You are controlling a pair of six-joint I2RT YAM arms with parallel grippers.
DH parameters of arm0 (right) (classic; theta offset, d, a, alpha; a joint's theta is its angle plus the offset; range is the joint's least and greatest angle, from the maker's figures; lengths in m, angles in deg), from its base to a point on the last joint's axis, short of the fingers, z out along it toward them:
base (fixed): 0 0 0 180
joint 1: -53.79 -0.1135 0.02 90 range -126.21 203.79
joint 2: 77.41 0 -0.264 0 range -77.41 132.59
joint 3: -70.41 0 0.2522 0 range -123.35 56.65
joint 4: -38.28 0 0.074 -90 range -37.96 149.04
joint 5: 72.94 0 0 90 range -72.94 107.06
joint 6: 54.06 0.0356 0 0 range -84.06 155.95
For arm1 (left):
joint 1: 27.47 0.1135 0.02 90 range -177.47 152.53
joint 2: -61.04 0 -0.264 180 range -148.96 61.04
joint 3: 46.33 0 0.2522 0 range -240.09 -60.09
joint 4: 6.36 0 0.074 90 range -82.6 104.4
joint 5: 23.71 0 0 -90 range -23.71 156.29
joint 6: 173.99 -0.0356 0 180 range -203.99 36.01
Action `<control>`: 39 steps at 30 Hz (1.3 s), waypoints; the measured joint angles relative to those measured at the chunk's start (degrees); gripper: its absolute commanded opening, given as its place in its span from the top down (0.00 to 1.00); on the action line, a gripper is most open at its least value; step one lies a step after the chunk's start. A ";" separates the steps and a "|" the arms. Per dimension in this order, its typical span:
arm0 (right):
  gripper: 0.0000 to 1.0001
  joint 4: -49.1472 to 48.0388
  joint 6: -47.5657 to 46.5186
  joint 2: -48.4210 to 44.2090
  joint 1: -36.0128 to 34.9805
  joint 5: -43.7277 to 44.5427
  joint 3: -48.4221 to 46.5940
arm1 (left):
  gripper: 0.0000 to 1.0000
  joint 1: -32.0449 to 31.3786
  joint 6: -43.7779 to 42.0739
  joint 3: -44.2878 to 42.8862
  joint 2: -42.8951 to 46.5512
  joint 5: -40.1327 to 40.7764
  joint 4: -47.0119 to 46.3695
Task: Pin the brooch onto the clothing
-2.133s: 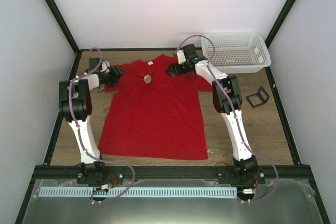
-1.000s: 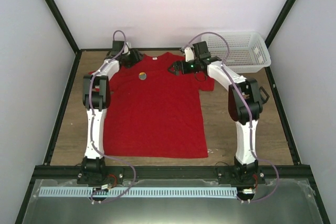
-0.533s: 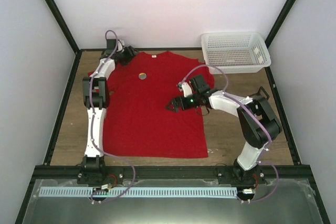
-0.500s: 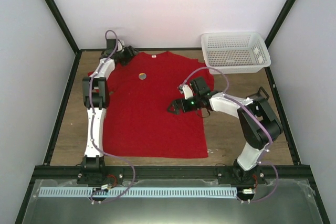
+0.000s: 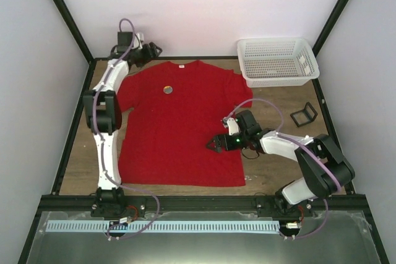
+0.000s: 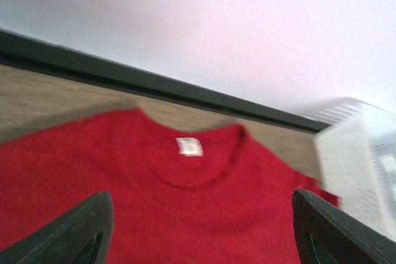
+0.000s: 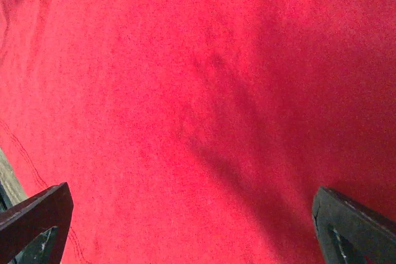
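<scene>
Top external shows us the wooden counter (image 5: 77,140) running under both sets of fingers. On it the red shirt (image 5: 179,128) lies flat, collar toward the far edge. The right fingers (image 5: 214,145) hang low over its lower part on their own side, pointing toward the shirt's middle. The left fingers (image 5: 153,48) sit raised past the counter's far edge, just beyond the shoulder on their side, off the cloth. The white mesh basket (image 5: 279,81) stands in the far corner, well apart from the right fingers. The black wire stand (image 5: 303,114) rests on bare wood outboard of the right fingers, beyond that arm's forearm.

In the left wrist view we see the left fingers spread wide with nothing between them. The collar and its white label (image 6: 189,146) lie ahead between the two tips, and the basket is a blur beside one tip. In the right wrist view the right fingers are likewise released, with only red cloth between them; we cannot tell whether they touch it.

The brooch (image 5: 167,89) lies on the shirt's chest below the collar, apart from both sets of fingers, nearer the left ones and held by neither. Whether it is fastened through the cloth we cannot tell.
</scene>
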 measured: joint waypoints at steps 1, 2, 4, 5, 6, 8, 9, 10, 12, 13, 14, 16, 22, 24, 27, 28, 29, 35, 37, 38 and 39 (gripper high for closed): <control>0.00 0.31 0.24 -0.72 0.00 0.15 0.37 | 0.20 -0.28 -0.76 4.11 5.09 0.44 -0.09; 0.00 1.07 0.37 -1.70 0.00 0.48 0.72 | 0.20 -0.61 -1.31 8.74 11.10 0.76 -0.17; 0.00 4.44 0.31 -5.57 -0.04 1.95 1.07 | 0.19 -1.07 -2.16 17.73 22.99 1.03 -1.51; 0.00 6.16 0.13 -8.41 -0.04 2.91 0.96 | 0.19 -1.31 -2.43 23.63 30.51 1.22 -2.91; 0.00 7.93 0.00 -11.61 -0.04 4.11 0.50 | 0.18 -1.49 -2.62 28.59 37.55 0.98 -4.35; 0.00 11.41 -0.39 -18.34 -0.04 7.76 -1.57 | 0.18 -1.55 -3.23 38.64 50.56 0.68 -7.89; 0.00 13.00 -0.63 -21.68 -0.02 9.97 -3.19 | 0.18 -1.44 -3.65 42.75 56.37 0.39 -8.48; 0.00 14.38 -1.05 -24.96 0.07 12.26 -5.05 | 0.17 -1.14 -4.48 47.39 62.99 0.04 -9.16; 0.00 16.87 -2.10 -31.26 0.37 16.31 -9.07 | 0.15 -0.22 -6.47 53.79 73.50 -1.05 -8.50; 0.00 18.05 -2.86 -34.82 0.44 18.34 -11.39 | 0.13 0.28 -7.37 55.82 77.26 -1.46 -7.85; 0.00 18.97 -3.87 -38.42 0.55 20.06 -13.62 | 0.12 0.92 -8.59 58.29 81.92 -1.79 -6.82; 0.00 20.57 -5.79 -44.59 0.57 22.38 -17.11 | 0.09 1.75 -10.75 61.77 89.79 -1.84 -4.04; 0.00 24.35 -11.04 -56.39 0.66 26.77 -26.67 | 0.01 1.90 -16.44 66.16 113.50 -0.85 0.87; 0.00 25.31 -12.04 -57.07 0.66 27.71 -29.05 | 0.01 1.84 -17.94 65.92 119.71 0.68 1.31; 0.00 26.53 -12.76 -57.35 0.66 28.59 -30.42 | 0.01 0.24 -20.39 63.58 122.86 3.10 2.54; 0.00 26.99 -12.85 -57.37 0.66 28.79 -30.47 | 0.01 -0.74 -21.11 62.88 122.79 4.20 2.67; 0.00 27.45 -12.85 -57.37 0.66 28.94 -30.47 | 0.01 -1.77 -21.81 62.64 122.60 5.38 2.86; 0.00 28.85 -12.44 -57.35 0.66 29.64 -30.42 | 0.01 -4.57 -24.33 64.06 122.07 10.84 5.53; 0.00 28.85 -12.17 -57.35 0.66 29.90 -30.34 | 0.01 -4.59 -24.61 64.57 122.07 11.50 5.88; 0.00 28.87 -12.09 -57.35 0.66 30.10 -30.32 | 0.01 -4.59 -24.70 64.74 122.07 11.74 5.99; 0.00 28.85 -11.96 -57.37 0.66 30.38 -30.18 | 0.01 -4.59 -24.74 64.78 122.07 12.09 6.19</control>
